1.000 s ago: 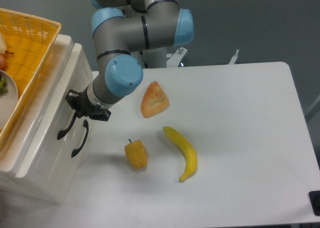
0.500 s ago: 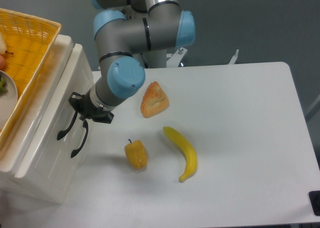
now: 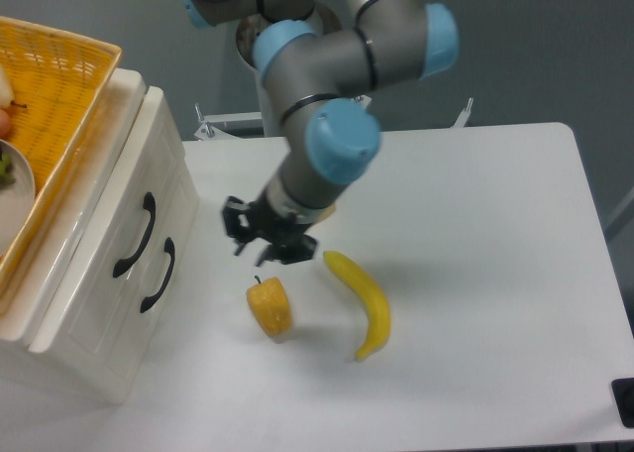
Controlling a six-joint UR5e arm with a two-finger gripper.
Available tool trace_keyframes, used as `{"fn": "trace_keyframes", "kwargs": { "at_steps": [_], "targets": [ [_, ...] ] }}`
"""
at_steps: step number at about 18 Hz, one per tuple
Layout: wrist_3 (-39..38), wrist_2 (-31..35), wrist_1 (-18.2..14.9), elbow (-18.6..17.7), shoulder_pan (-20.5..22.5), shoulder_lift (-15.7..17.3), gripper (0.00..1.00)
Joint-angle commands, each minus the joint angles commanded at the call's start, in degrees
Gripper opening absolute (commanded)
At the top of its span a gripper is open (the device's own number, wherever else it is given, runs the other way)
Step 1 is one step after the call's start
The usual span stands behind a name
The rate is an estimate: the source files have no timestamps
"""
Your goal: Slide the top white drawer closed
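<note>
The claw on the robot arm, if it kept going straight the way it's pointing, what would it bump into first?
The claw points down and left. Probably it would meet the bare table first, left of the yellow pepper, before reaching the white cabinet. Depth is unclear from this one view.

Arm (image 3: 327,65): thick grey cylindrical links, matte finish, joined at bulky round housings; each joint capped with a light blue disc, four caps showing, the lowest and largest facing the camera. One upper section in polished silver metal, brighter than the grey links below it. Gripper (image 3: 260,243): small, black, angular, two short fingers on a dark wrist mount; detail of screws or markings too blurred to make out, no loose cables seen.
</note>
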Motion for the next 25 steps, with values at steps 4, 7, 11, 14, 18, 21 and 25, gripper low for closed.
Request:
{"fn": "trace_keyframes", "kwargs": {
  "at_steps": [4, 7, 11, 14, 18, 21, 25],
  "targets": [
    [9.24, 9.94, 3.42, 0.0, 2.29, -0.7, 1.0],
    [13.99, 11.53, 6.24, 0.27, 5.36, -2.63, 1.0],
    [23.56, 14.42, 7.47, 1.58, 10.37, -5.27, 1.0],
    [28.23, 16.19, 8.43, 3.34, 12.83, -8.25, 1.0],
    [34.72, 21.03, 10.46, 5.18, 14.51, -12.12, 1.0],
    [40.89, 20.77, 10.64, 6.77, 16.62, -13.62, 1.0],
    [41.78, 17.87, 11.17, 8.26, 18.11, -14.5, 1.0]
  ]
}}
